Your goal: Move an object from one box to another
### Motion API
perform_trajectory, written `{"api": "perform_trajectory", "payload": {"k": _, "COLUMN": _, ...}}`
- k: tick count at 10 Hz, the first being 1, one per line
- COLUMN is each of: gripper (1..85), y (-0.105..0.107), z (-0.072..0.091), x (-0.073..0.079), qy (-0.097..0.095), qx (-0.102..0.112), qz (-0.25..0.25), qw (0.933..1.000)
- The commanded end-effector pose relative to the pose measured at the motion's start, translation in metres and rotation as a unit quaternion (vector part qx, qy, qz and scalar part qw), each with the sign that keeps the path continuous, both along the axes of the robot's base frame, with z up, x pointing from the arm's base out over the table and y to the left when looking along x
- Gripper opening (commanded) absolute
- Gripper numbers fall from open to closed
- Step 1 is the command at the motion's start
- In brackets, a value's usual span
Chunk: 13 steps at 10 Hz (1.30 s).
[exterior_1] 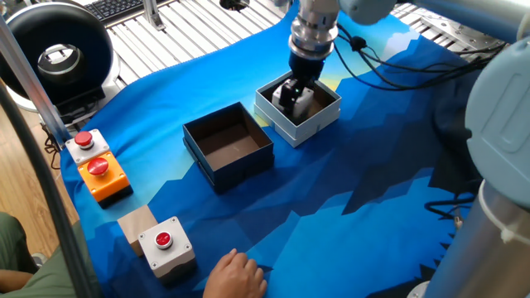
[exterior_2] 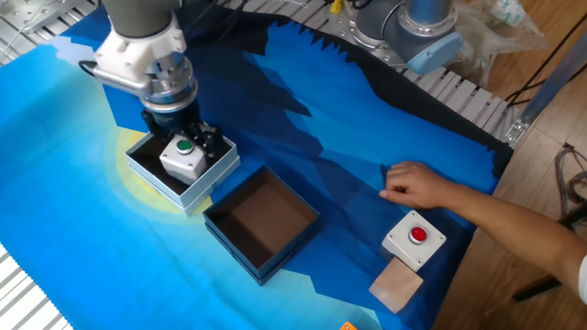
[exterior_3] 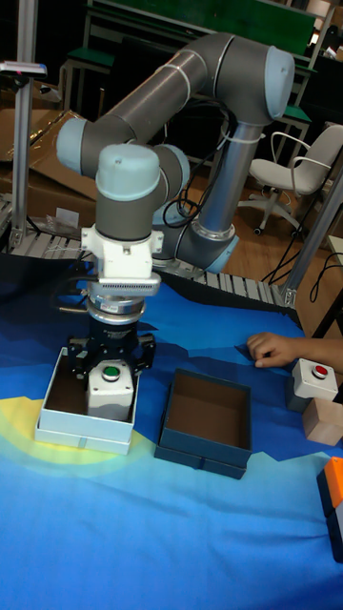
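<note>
Gripper (exterior_2: 186, 147) over green-button unit (exterior_2: 182, 157) in white box (exterior_2: 161, 179).
Fingers (exterior_3: 75, 358) spread either side of the unit; dark box (exterior_2: 261, 225) sits just right of the white one.

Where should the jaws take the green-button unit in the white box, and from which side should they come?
Take the green-button unit by two opposite flat side walls, coming straight down from above. The white box walls close off the sides, and the button sits on top, so the gripper should straddle the body and leave the button untouched.
</note>
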<state>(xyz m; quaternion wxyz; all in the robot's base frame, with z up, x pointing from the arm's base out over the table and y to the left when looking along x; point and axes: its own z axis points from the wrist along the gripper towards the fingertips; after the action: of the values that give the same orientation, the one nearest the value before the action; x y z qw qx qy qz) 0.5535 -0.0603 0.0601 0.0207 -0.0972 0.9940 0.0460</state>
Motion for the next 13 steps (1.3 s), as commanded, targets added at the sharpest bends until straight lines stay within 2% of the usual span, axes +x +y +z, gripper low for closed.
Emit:
{"api": "perform_trajectory", "payload": {"k": 1, "gripper": 1.0, "y": 0.031, "z": 0.045, "x": -0.005, "qy": 0.018, "qx": 0.006, "qz": -0.049, "qw": 0.9986}}
{"api": "perform_trajectory", "payload": {"k": 2, "gripper": 1.0, "y": 0.046, "z": 0.064, "x": -0.008, "qy": 0.024, "qx": 0.006, "qz": -0.060, "qw": 0.9979}}
{"api": "perform_trajectory", "payload": {"k": 3, "gripper": 1.0, "y": 0.056, "z": 0.075, "x": -0.009, "qy": 0.026, "qx": 0.005, "qz": -0.063, "qw": 0.9976}}
{"api": "perform_trajectory", "payload": {"k": 6, "gripper": 1.0, "y": 0.086, "z": 0.087, "x": -0.011, "qy": 0.029, "qx": 0.005, "qz": -0.092, "qw": 0.9953}}
{"api": "perform_trajectory", "payload": {"k": 9, "gripper": 1.0, "y": 0.112, "z": 0.080, "x": -0.003, "qy": 0.018, "qx": 0.035, "qz": -0.117, "qw": 0.9924}}
{"api": "perform_trajectory", "payload": {"k": 10, "gripper": 1.0, "y": 0.131, "z": 0.073, "x": 0.002, "qy": 0.007, "qx": 0.053, "qz": -0.137, "qw": 0.9891}}
{"api": "perform_trajectory", "payload": {"k": 11, "gripper": 1.0, "y": 0.135, "z": 0.066, "x": 0.001, "qy": 0.002, "qx": 0.048, "qz": -0.139, "qw": 0.9892}}
{"api": "perform_trajectory", "payload": {"k": 12, "gripper": 1.0, "y": 0.114, "z": 0.062, "x": 0.000, "qy": 0.001, "qx": 0.009, "qz": -0.121, "qw": 0.9926}}
{"api": "perform_trajectory", "payload": {"k": 13, "gripper": 1.0, "y": 0.075, "z": 0.065, "x": 0.002, "qy": 0.005, "qx": -0.039, "qz": -0.079, "qw": 0.9961}}
